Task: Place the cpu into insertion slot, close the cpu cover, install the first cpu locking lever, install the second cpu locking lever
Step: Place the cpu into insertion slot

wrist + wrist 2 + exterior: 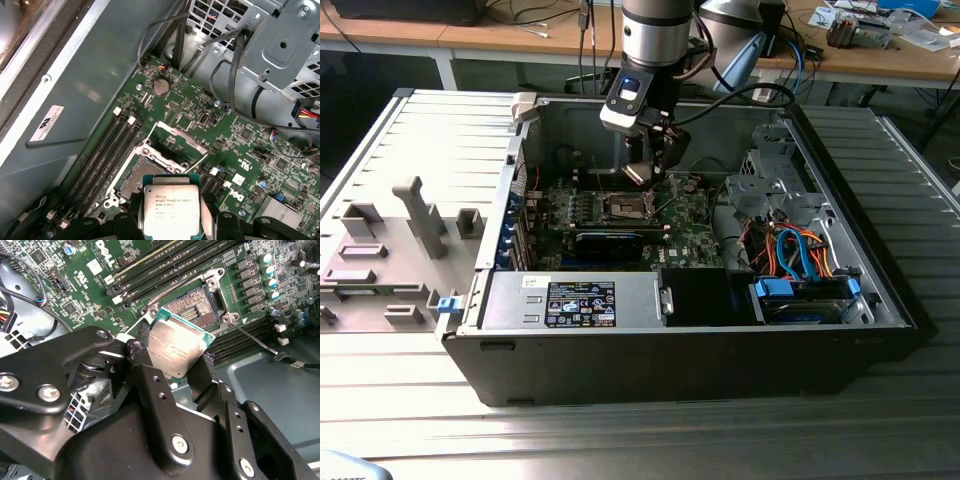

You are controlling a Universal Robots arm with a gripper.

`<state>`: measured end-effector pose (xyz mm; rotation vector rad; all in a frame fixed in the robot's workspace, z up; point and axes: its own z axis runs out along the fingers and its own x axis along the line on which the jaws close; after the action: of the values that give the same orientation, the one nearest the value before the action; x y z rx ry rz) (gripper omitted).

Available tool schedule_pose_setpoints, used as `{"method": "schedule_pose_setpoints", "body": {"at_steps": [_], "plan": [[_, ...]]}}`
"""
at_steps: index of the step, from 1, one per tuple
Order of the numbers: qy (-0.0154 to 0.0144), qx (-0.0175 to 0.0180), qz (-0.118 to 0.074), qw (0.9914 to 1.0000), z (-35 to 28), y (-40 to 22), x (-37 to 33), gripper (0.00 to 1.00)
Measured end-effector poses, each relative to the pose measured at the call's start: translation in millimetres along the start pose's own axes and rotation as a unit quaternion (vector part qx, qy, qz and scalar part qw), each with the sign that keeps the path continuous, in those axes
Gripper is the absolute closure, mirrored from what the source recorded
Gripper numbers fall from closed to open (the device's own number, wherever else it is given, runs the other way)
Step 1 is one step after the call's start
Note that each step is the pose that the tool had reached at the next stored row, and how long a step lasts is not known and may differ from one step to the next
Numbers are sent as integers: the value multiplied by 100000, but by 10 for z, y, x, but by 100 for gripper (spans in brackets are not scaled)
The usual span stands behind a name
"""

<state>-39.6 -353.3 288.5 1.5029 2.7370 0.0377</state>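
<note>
One cpu is clamped flat between my two fingers, hanging just above the one socket and not yet seated in it. One cover stands swung open at the socket's edge. One thin lever juts free from a socket corner. One green board carries the socket, inside one open case on the surface.

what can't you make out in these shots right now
- One edge of the cpu: cut off by the picture's border in the first wrist view.
- Part of the socket: hidden behind the cpu in the second wrist view.
- How the pincer grips the cpu: too small to tell in the exterior view.
</note>
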Motion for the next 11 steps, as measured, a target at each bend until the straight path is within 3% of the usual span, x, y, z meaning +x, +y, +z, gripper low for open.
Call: {"method": "schedule_pose_setpoints", "body": {"at_steps": [11], "plan": [[-73,23,1629,99987,12,0,0,46]]}}
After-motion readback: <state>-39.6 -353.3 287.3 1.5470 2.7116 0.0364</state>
